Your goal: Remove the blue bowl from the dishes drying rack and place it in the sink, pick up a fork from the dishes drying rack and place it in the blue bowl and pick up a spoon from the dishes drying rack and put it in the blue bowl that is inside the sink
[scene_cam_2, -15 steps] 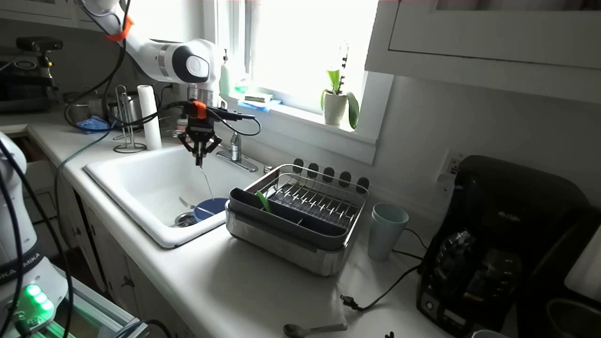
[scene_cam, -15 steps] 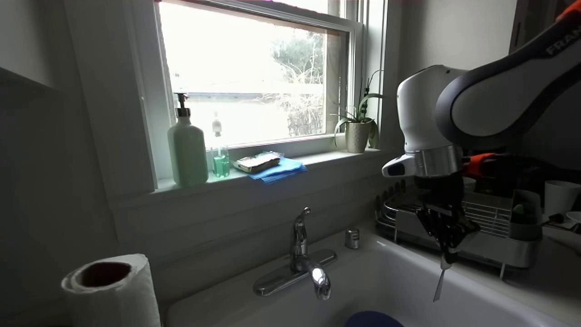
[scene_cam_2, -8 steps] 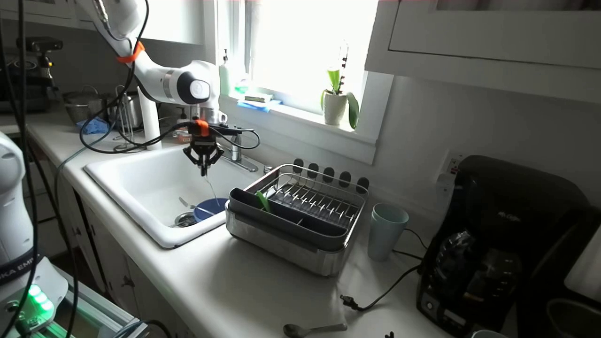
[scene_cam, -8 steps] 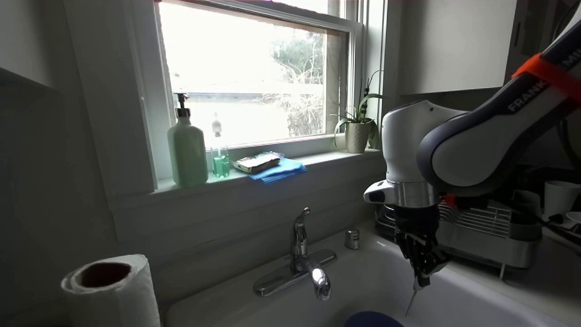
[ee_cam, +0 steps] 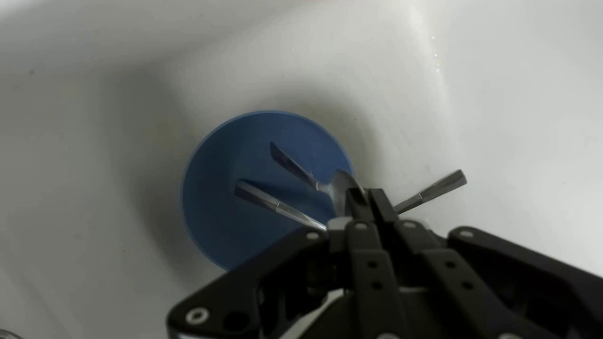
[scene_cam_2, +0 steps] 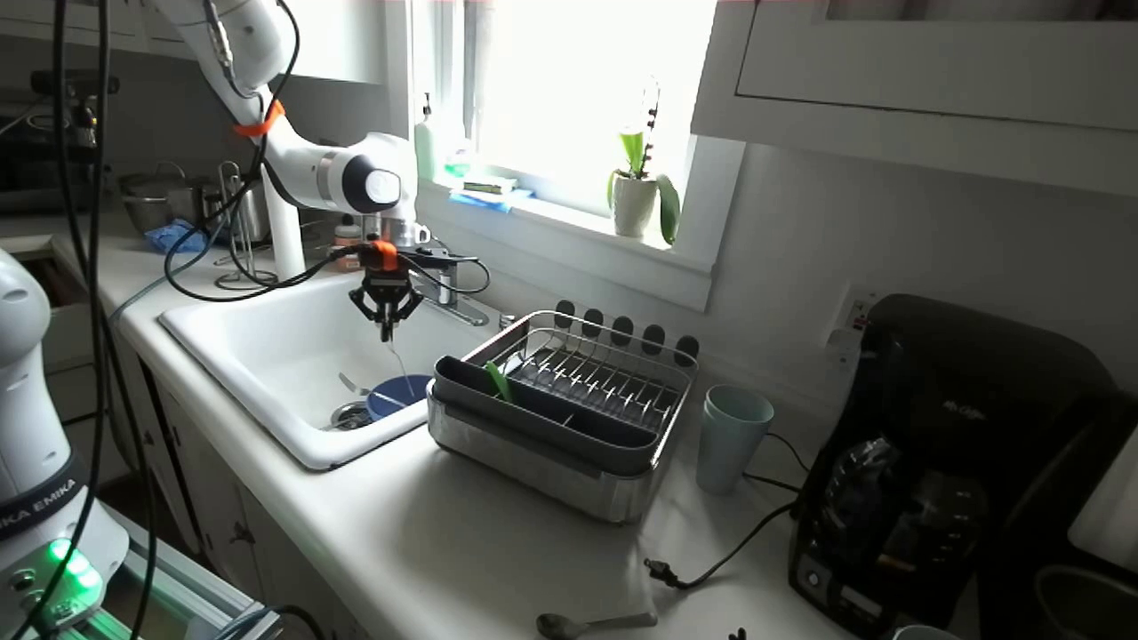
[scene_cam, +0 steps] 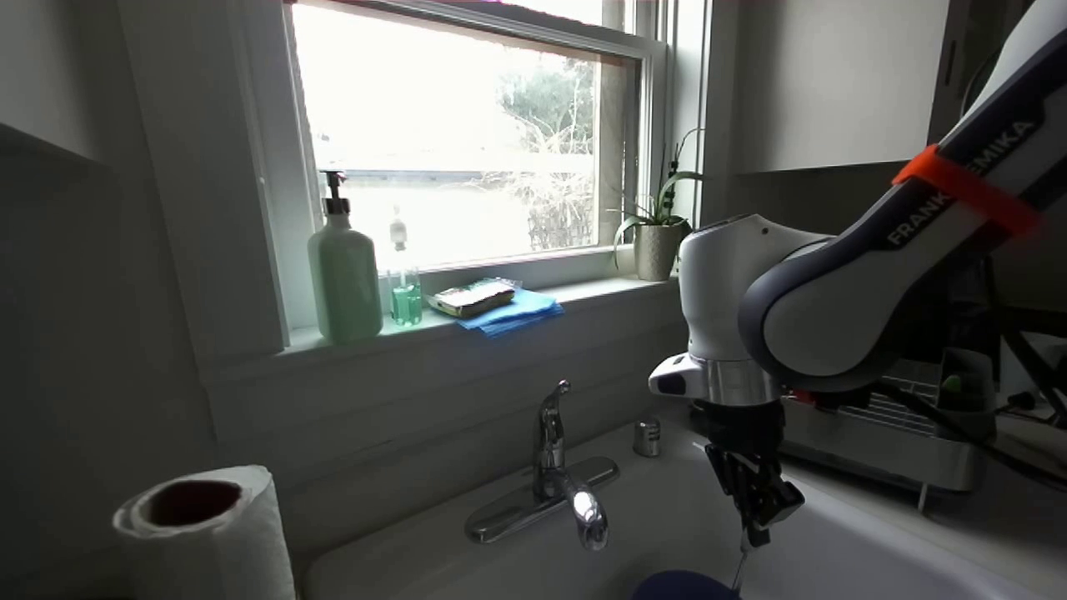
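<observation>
Pinching a spoon (ee_cam: 325,187) by its head, the gripper (ee_cam: 368,194) points the handle down at the blue bowl (ee_cam: 216,179).

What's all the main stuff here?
Sink: 1, white, under window
Faucet: 1, silver, on sink
Bowl: 1, blue, in sink
Spoon: 1, silver, hanging toward bowl
Loose utensils: 2, silver, one partly in bowl, one outside
Drying rack: 1, silver, beside sink
Other spoon: 1, grey, counter
Cups: seemingly 2, bluish, beside rack
Coffee maker: 1, black, counter
Plant: 1, green, windowsill
Bottles: 2, greenish, windowsill
Paper roll: 1, white, counter
Arm: 1, white, over sink
Gripper: 1, black, shut on spoon
</observation>
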{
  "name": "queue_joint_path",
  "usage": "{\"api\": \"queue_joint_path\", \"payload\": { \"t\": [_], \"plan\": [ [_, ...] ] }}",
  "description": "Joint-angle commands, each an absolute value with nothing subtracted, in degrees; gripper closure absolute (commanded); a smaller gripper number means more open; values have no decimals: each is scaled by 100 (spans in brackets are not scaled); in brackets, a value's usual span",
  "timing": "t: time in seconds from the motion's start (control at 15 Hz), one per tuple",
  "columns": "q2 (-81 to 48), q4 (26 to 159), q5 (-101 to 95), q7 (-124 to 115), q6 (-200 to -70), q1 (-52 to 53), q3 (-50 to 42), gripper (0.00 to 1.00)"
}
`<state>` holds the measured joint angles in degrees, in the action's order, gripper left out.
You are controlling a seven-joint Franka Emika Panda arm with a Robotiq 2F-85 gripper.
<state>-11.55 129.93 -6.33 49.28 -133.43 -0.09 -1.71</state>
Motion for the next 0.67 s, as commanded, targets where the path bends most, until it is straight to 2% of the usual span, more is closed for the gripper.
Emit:
{"api": "queue_joint_path", "payload": {
  "t": [0.0, 0.6],
  "plan": [
    [-1458, 12842, -734, 4654, -13371, -38, -13, 99],
    [-2565, 12296, -1067, 3034, -13733, 65, 55, 99]
  ]
}}
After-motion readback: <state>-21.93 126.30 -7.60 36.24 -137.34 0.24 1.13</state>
